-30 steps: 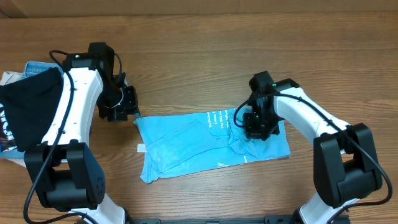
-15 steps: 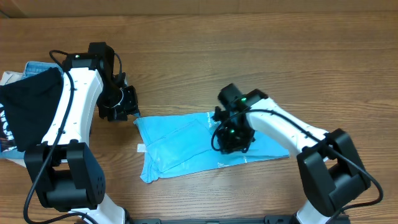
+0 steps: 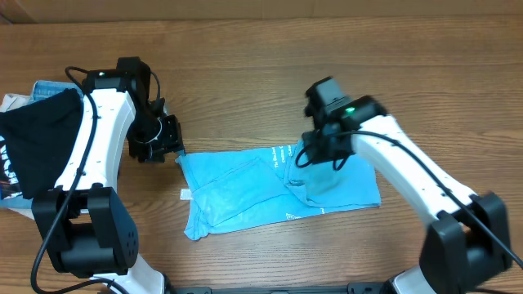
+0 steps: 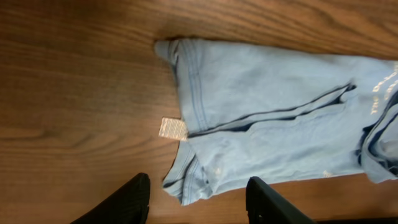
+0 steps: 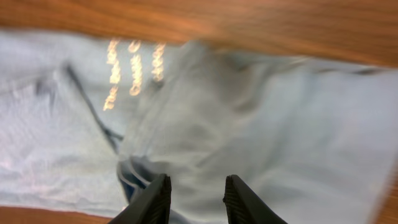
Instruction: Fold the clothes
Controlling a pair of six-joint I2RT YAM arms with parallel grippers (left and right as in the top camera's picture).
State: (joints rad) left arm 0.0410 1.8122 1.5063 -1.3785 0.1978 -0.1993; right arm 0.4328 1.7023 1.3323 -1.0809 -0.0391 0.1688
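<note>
Rightward and to the far side goes the right arm (image 3: 400,161), off the T-shirt's (image 3: 245,192) middle — its jaws and the left arm's (image 3: 102,139) both spread, empty. Shirt lies mid-worktop (image 3: 245,82), a half-folded band; next, probably pinch one end and fold across

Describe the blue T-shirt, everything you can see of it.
The T-shirt is light sky-blue, of thin soft fabric. It lies on the wooden table, folded into a long, roughly rectangular strip running left to right, with creases and a bunched ridge near its middle. Small printed lettering shows by the upper edge. A white label sticks out at its left end, beside stitched hems. The left gripper and right gripper are open over it; neither grips it.
</note>
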